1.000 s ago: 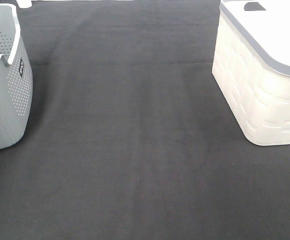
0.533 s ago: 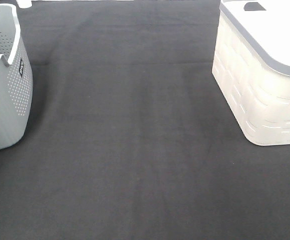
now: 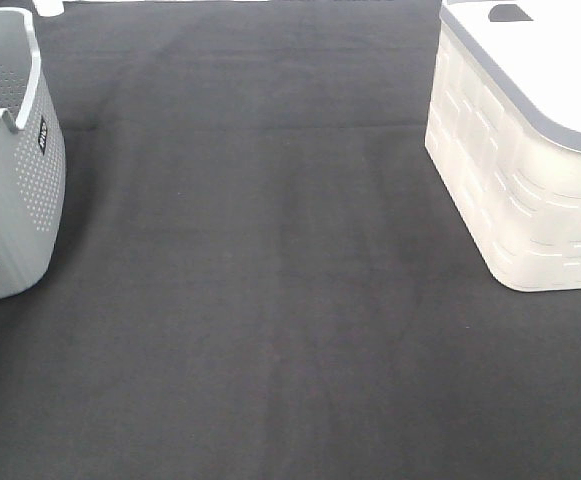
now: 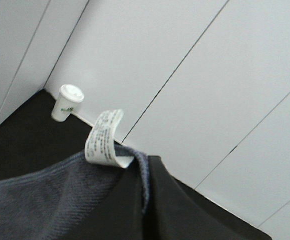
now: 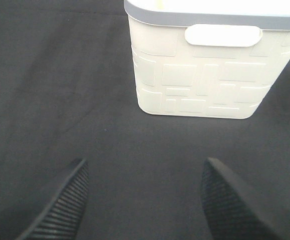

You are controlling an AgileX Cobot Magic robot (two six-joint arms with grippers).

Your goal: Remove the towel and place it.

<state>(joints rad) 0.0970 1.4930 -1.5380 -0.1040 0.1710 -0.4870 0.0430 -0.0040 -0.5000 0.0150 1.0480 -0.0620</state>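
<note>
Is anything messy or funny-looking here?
Nothing is spilled or broken. Only the towel looks odd: it is bunched in the shut left gripper, its white tag curling up.

left end effector (image 4: 145, 182) — clamped on towel (image 4: 40, 200) | right end effector (image 5: 145, 197) — jaws wide apart

The right gripper (image 5: 145, 195), jaws apart, faces a cream basket (image 5: 199, 85) on black cloth (image 5: 60, 90).

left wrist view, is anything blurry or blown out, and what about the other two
Left wrist view: the towel and its tag look soft close to the lens. Exterior high view: the top of the white basket is washed out. Right wrist view: evenly lit, basket sharp.
</note>
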